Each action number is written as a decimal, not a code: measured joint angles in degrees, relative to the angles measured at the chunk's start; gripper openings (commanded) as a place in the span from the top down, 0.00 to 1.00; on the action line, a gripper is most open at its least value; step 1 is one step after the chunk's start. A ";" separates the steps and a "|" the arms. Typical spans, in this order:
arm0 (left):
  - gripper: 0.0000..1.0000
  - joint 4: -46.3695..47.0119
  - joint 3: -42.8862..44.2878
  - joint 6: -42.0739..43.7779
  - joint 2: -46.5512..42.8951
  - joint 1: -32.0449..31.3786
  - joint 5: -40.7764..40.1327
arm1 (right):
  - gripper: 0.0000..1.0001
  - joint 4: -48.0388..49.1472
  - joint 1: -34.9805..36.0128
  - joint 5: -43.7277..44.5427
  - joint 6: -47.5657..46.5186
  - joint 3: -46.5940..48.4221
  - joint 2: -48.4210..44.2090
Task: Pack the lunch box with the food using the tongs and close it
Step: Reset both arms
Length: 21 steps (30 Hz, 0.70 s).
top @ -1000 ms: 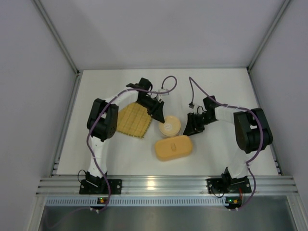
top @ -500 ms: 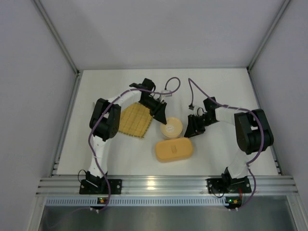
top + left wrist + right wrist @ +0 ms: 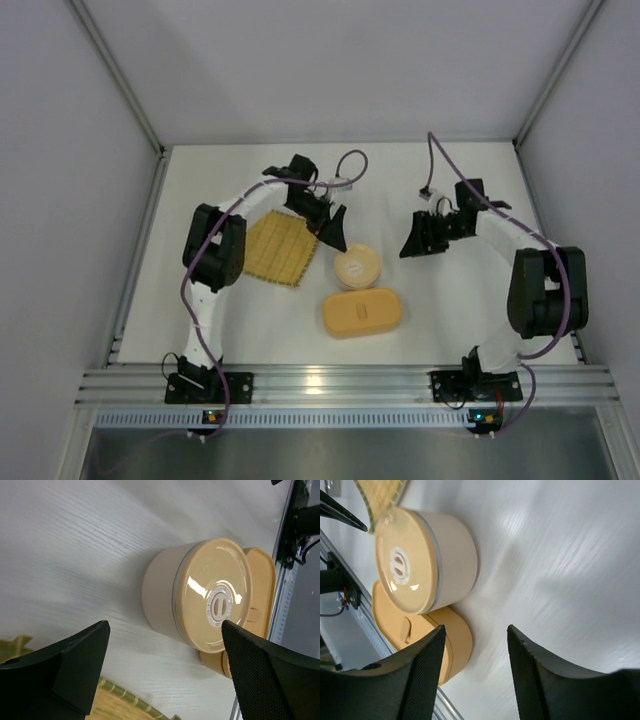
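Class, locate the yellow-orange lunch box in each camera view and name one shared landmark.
Top external: lunch box, lower centre, nearest the arm bases.
Left wrist: lunch box at right edge, behind the round container.
Right wrist: lunch box lower left, beside the round container.
Shared landmark: the round container.

The round bowl (image 3: pixel 357 266) and the lunch box (image 3: pixel 362 311) sit close together, no room between them. Bare table (image 3: pixel 445 312) lies open on their right; the mat (image 3: pixel 275 250) lies left.
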 measured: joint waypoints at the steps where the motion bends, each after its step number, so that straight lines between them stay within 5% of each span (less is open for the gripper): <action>1: 0.02 0.39 0.87 -1.16 -0.76 0.70 -0.15 | 0.40 -1.09 -0.96 -0.15 -0.79 2.34 -0.55; 7: 0.02 6.05 3.63 -9.84 -13.84 5.22 -1.86 | 0.01 -3.80 -3.13 -1.01 -3.85 14.99 -6.27; 13: 0.02 9.66 -2.03 -17.35 -31.78 10.95 -6.14 | 0.01 -4.24 -3.13 -0.50 -4.13 19.21 -11.72; 21: 0.02 7.21 -27.69 -16.57 -44.63 22.32 -20.20 | 0.01 -3.26 -5.07 6.38 -4.15 10.10 -19.93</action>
